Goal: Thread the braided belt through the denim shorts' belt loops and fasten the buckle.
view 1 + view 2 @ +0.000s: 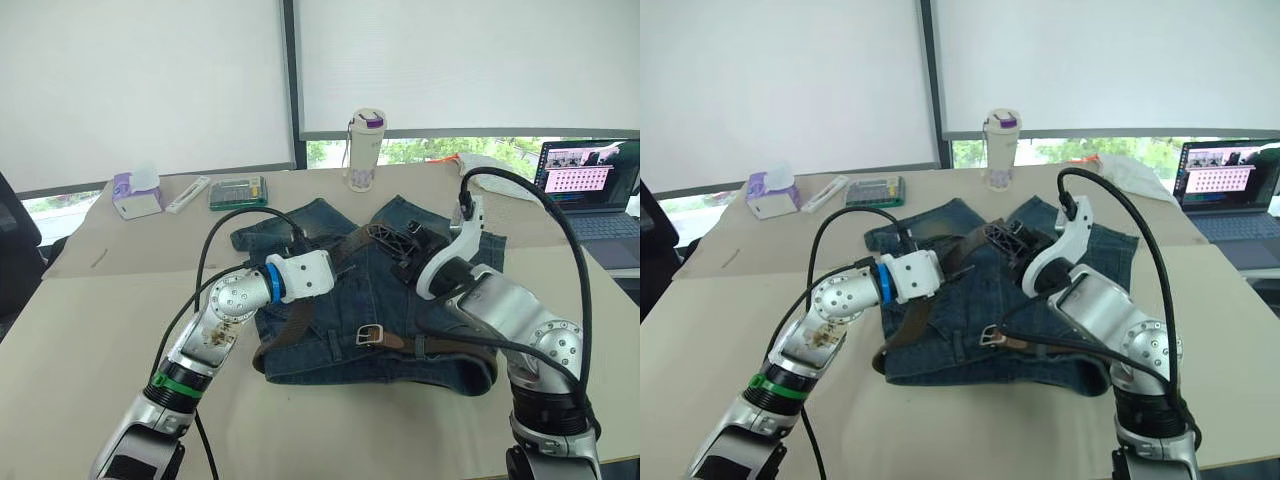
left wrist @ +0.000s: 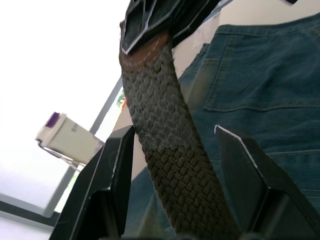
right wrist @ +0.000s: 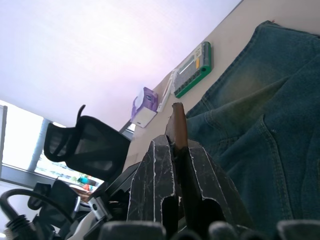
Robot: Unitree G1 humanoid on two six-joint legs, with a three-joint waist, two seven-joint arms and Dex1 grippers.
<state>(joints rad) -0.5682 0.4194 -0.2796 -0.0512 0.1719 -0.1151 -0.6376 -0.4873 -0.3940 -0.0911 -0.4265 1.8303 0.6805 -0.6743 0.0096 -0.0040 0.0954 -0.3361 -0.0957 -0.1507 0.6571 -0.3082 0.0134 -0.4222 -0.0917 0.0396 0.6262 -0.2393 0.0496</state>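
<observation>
Head views: the denim shorts (image 1: 380, 300) lie flat at the middle of the table (image 1: 80, 330), waistband toward the near edge. The braided belt (image 1: 300, 320) runs along that waistband, its buckle (image 1: 370, 335) resting mid-waist, then climbs to both grippers above the shorts, likely to keep the free end taut for feeding. A capped tumbler (image 1: 365, 150), contents hidden, and a tissue box (image 1: 137, 195) with a tissue poking out stand by the far edge.

Left wrist view: the left gripper (image 2: 175, 145) has fingers apart, the strap running between them unclamped.

Right wrist view: the right gripper (image 3: 177, 150) is clamped on the belt's tip.
</observation>
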